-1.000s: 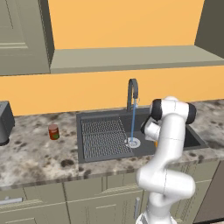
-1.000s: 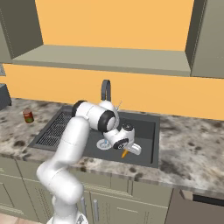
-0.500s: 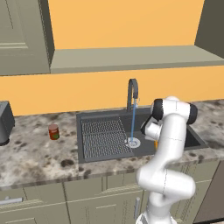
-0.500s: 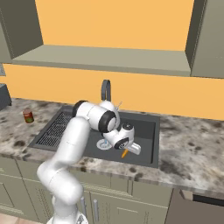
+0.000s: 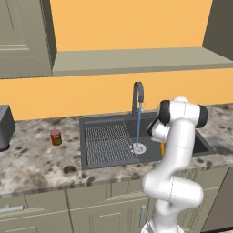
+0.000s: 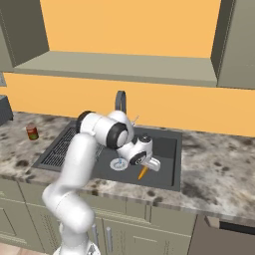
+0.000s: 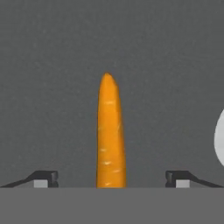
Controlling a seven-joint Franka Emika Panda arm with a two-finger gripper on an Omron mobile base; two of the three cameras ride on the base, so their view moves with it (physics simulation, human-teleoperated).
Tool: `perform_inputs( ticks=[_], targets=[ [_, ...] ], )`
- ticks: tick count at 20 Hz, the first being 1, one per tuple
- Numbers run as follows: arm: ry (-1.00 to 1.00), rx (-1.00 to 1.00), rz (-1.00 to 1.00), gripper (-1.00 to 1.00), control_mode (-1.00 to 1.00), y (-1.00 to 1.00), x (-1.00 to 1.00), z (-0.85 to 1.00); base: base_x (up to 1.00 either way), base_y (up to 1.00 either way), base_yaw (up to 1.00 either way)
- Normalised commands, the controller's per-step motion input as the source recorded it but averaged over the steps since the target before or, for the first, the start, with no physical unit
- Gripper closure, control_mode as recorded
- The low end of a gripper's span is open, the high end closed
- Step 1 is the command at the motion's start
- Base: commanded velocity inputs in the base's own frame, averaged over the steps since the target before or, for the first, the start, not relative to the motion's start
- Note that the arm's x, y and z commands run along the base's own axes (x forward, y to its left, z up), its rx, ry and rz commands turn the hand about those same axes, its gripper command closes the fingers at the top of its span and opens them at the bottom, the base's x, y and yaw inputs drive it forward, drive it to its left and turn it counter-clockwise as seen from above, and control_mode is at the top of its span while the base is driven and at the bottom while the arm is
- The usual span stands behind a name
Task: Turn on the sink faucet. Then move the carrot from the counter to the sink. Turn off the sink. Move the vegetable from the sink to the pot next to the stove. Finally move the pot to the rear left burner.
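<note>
Carrot released into sink

The sink (image 6: 167, 164) basin holds the running faucet (image 5: 138, 93) stream; the hand (image 7: 111, 179) has just spread wide, fingertips (image 7: 44, 178) clear of the carrot (image 7: 110, 131), which now lies free. Next step, by judgement: shut off water.

Orange carrot (image 7: 109, 135), dark-grey sink (image 5: 109, 157), speckled beige-brown counter (image 5: 36, 164).

Speckled granite counter (image 5: 36, 166) — matt sink (image 5: 111, 157)
</note>
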Motion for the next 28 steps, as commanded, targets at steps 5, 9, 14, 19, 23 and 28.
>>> perform_inputs(
  ticks=[5,9,14,19,23,28],
  targets=[
    [-0.06,0.0,0.0,-1.0,-1.0,0.0,-0.3,0.61,0.0,0.0,0.0],
    [-0.09,0.0,0.0,-1.0,-1.0,0.0,-0.36,0.61,0.0,0.0,0.0],
    [-0.12,0.0,0.0,-1.0,-1.0,0.0,-0.42,0.55,0.0,0.0,0.0],
    [-0.14,0.0,0.0,-1.0,-1.0,0.0,-0.46,0.52,0.0,0.0,0.0],
    [-0.14,0.0,0.0,-1.0,-1.0,0.0,-0.53,0.49,0.0,0.0,0.0],
    [-0.12,0.0,0.0,-1.0,-1.0,0.0,-0.46,0.38,0.0,0.0,0.0]
  ],
)
